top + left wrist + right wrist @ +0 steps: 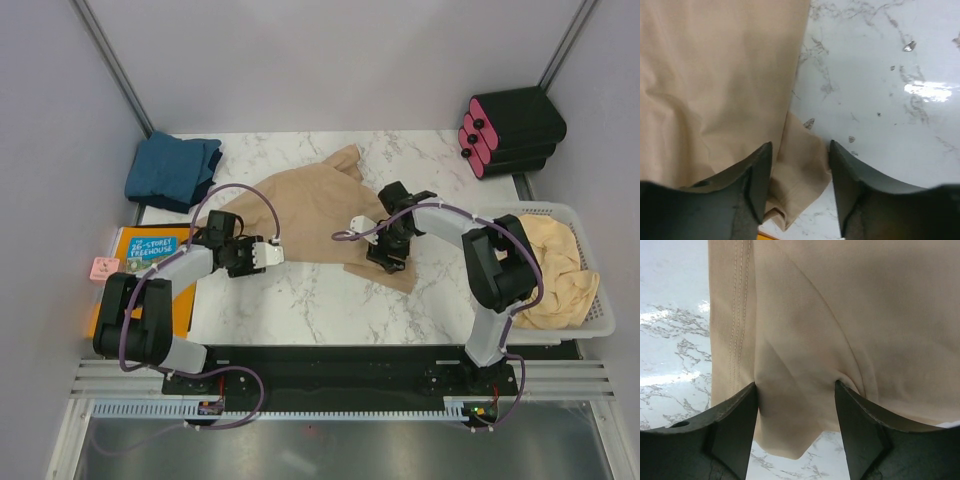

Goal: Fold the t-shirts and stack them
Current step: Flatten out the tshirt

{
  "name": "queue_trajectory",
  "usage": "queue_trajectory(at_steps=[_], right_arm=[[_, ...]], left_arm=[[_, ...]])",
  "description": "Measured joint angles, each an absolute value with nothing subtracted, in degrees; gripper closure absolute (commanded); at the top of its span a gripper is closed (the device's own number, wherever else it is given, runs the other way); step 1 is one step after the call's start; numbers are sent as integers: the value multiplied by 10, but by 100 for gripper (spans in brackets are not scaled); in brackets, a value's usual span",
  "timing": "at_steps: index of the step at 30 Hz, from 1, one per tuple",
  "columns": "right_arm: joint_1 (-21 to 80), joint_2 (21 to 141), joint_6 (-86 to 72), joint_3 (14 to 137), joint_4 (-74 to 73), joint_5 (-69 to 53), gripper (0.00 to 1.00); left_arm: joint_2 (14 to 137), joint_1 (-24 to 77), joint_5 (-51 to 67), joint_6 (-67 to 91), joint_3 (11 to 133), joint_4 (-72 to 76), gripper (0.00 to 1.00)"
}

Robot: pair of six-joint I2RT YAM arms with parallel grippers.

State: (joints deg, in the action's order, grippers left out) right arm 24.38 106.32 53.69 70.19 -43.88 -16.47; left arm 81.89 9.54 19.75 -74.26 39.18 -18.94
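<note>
1. Lying spread at the middle of the table (pixel 300 295), the tan t-shirt (pixel 305 210) looks light and limp, likely to sag and slide.
2. Left gripper (pixel 800 170): fingers apart, straddling its near-left corner.
3. Right gripper (pixel 796 410): fingers parted over the near-right edge; pinch the corners.

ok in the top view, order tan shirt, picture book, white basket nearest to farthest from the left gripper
1. tan shirt: mid-table, directly under the left gripper.
2. picture book: at the table's left edge, beside the left arm.
3. white basket: far right, beyond the right arm.
</note>
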Motion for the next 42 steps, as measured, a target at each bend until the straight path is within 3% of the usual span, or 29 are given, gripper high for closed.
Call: queue_trajectory(at_steps=[1,3,4,5,8,9,10,16,21,31,42], right_arm=[[244,1066,537,702,-438,-164,36],[244,1067,537,703,-435,-162,41],[244,1068,536,705,-435,-161,44],[244,1070,536,706,-434,-159,48],[244,1077,536,715,-432,-152,73],[244,1079,536,717,-430,-150,90],[244,1080,535,719,-428,-149,100],[243,1080,531,722,-428,-130,100],[222,1057,536,748,-446,-101,100],[78,951,590,892,-454,-40,100],[73,934,613,1009,-429,-37,100]], left_arm=[[824,96,196,-743,396,-189,66],[842,97,192,-748,406,-188,74],[849,98,190,-750,409,-187,92],[854,98,188,-751,413,-187,98],[868,100,182,-754,423,-187,98],[872,101,181,-754,427,-187,98],[875,102,180,-754,430,-188,98],[874,103,181,-744,456,-225,98],[801,102,189,-726,485,-258,98],[659,62,206,-722,560,-273,98],[671,32,216,-718,651,-142,98]])
